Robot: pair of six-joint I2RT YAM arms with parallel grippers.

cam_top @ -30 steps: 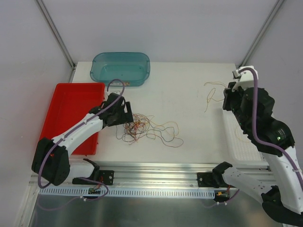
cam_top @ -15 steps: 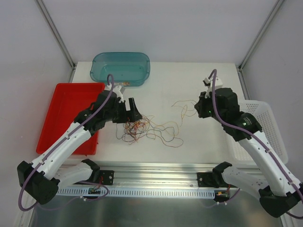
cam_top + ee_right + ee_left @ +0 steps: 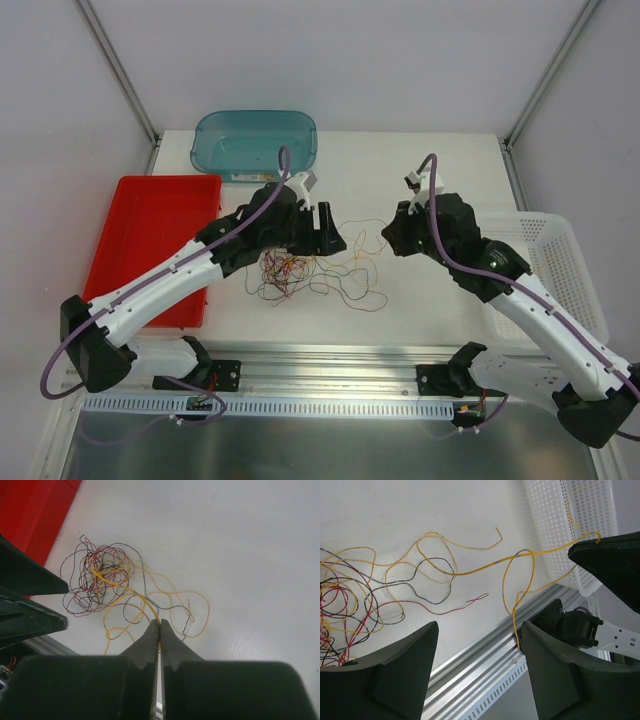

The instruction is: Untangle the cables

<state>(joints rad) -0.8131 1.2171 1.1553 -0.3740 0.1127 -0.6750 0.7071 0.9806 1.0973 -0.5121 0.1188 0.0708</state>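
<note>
The cables (image 3: 290,272) lie as a loose tangle of red, yellow and black wires on the white table, also seen in the right wrist view as the cables (image 3: 100,577). My right gripper (image 3: 159,625) is shut on one yellow cable (image 3: 127,591) that trails back into the tangle. In the top view the right gripper (image 3: 392,238) hangs right of the tangle. My left gripper (image 3: 333,238) faces it a short way to the left, open. In the left wrist view the yellow cable (image 3: 485,567) runs up to the right gripper's tip (image 3: 597,542) and a loop hangs beside my left gripper's right finger (image 3: 560,670), untouched.
A red tray (image 3: 140,240) lies at the left, a teal bin (image 3: 255,140) at the back. A white basket (image 3: 560,270) stands at the right edge, seen also in the left wrist view as the basket (image 3: 565,525). An aluminium rail (image 3: 330,360) borders the near edge.
Both arms swung toward the middle. The right gripper carried the yellow cable leftward from near the basket. The left gripper moved right past the tangle and its jaws narrowed a little.
</note>
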